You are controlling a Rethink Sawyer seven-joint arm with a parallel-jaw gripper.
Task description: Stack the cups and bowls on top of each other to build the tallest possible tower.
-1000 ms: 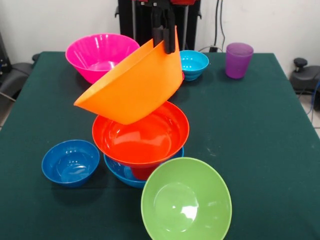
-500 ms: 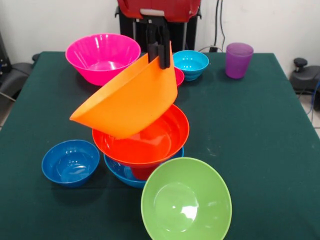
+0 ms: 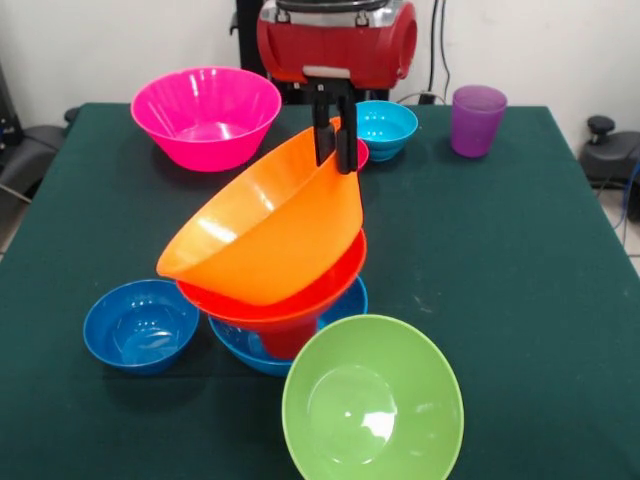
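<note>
My gripper comes down from the top and is shut on the far rim of the large orange bowl. The orange bowl is tilted, its opening facing up and left, and its bottom rests inside the red-orange bowl. The red-orange bowl sits on the orange-red cup, which stands in the sky-blue bowl. The red-orange bowl now leans too. The purple cup stands apart at the far right of the table.
A lime green bowl sits at the near edge, right against the tower. A dark blue bowl is to its left. A pink bowl, a cyan bowl and a sliver of a magenta-red bowl stand at the back.
My gripper has come down with the orange bowl, which now sits in the red-orange bowl. The red-orange bowl has tipped under it.
</note>
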